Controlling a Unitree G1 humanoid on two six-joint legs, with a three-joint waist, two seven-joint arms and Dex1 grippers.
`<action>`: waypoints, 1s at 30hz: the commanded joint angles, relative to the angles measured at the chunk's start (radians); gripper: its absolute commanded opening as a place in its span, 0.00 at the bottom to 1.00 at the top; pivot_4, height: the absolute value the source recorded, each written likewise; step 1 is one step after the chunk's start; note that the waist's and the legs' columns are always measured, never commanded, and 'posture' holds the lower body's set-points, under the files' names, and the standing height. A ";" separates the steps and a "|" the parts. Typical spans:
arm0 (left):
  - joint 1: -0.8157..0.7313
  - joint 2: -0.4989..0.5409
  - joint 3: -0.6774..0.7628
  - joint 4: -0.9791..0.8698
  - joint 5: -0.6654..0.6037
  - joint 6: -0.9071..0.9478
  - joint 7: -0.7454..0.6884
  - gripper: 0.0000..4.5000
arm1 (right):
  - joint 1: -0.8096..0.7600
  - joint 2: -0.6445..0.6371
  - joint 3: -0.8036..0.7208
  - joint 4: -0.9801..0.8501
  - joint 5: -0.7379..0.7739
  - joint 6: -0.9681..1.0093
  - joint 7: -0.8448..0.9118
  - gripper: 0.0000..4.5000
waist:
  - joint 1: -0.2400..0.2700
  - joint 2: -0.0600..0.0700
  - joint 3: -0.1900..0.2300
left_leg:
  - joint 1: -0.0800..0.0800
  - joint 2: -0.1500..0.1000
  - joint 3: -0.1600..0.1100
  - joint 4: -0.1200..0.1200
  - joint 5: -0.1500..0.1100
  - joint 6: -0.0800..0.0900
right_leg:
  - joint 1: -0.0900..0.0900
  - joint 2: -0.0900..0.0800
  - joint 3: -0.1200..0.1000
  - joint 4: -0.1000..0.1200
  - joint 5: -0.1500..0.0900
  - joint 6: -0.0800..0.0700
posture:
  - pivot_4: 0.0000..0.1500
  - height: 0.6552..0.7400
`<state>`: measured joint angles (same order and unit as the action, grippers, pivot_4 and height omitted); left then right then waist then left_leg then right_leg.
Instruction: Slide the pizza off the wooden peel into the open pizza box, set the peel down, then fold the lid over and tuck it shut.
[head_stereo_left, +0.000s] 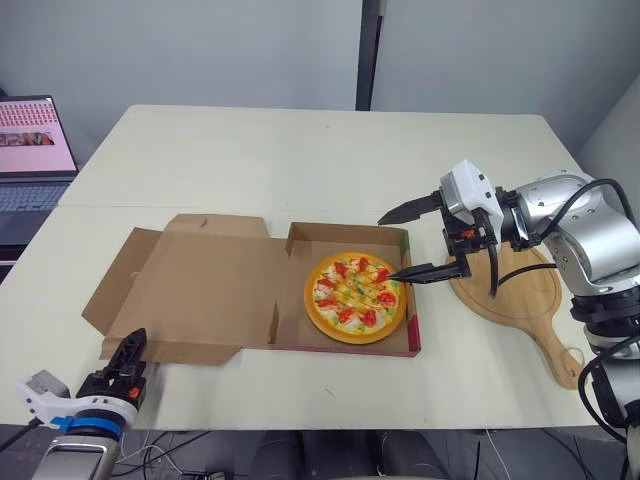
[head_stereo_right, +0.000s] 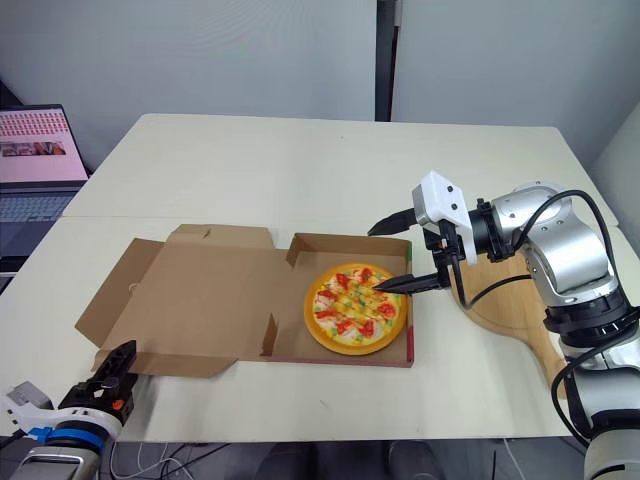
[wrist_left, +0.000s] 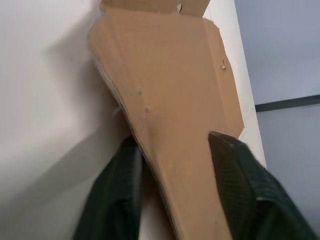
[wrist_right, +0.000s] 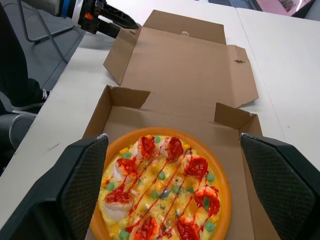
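The pizza (head_stereo_left: 356, 296) lies in the right half of the open box (head_stereo_left: 345, 234), with the lid (head_stereo_left: 200, 285) spread flat on the table (head_stereo_left: 300, 160) to its left. The peel (head_stereo_left: 520, 300) rests on the table just right of the box, bare, under the right arm. The right gripper (head_stereo_left: 388, 249) hovers over the box's right edge, its fingers (wrist_right: 82, 180) wide apart and holding nothing. The left gripper (head_stereo_left: 130, 346) sits at the lid's near left corner, with its fingers (wrist_left: 235, 165) apart on either side of the cardboard edge, not closed on it.
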<state>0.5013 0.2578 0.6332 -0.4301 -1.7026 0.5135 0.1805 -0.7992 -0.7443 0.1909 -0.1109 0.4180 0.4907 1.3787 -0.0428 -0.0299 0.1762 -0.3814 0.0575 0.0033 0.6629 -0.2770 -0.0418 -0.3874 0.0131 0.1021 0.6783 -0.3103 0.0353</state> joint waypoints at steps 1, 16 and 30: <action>0.019 -0.005 0.009 -0.026 0.010 -0.013 -0.031 0.21 | -0.026 -0.013 -0.019 -0.020 0.008 0.000 0.011 1.00 | -0.001 0.000 0.000 | 0.000 0.000 0.000 0.000 0.000 0.000 | 0.000 0.000 0.000 0.000 0.000 0.000 | 1.00 0.92; 0.090 0.028 0.023 -0.074 0.103 -0.023 -0.141 0.01 | -0.008 0.025 -0.015 0.007 -0.047 -0.078 -0.038 1.00 | -0.011 0.000 0.000 | 0.000 0.001 0.000 0.000 0.000 0.000 | 0.000 0.001 -0.002 0.000 -0.001 -0.001 | 1.00 0.92; 0.082 0.269 0.133 -0.068 0.211 0.010 -0.327 0.00 | -0.223 0.166 0.119 0.619 -0.499 -0.460 -0.386 0.47 | -0.016 -0.002 0.000 | 0.000 0.003 0.002 -0.001 0.000 0.000 | -0.002 0.002 -0.003 0.002 -0.002 -0.005 | 1.00 0.92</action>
<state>0.5804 0.5065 0.7286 -0.4958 -1.5073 0.5207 -0.1169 -0.9945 -0.5891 0.2757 0.4299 -0.0098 0.1305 1.0358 -0.0586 -0.0316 0.1762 -0.3808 0.0605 0.0052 0.6619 -0.2769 -0.0420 -0.3889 0.0155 0.0993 0.6799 -0.3130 0.0303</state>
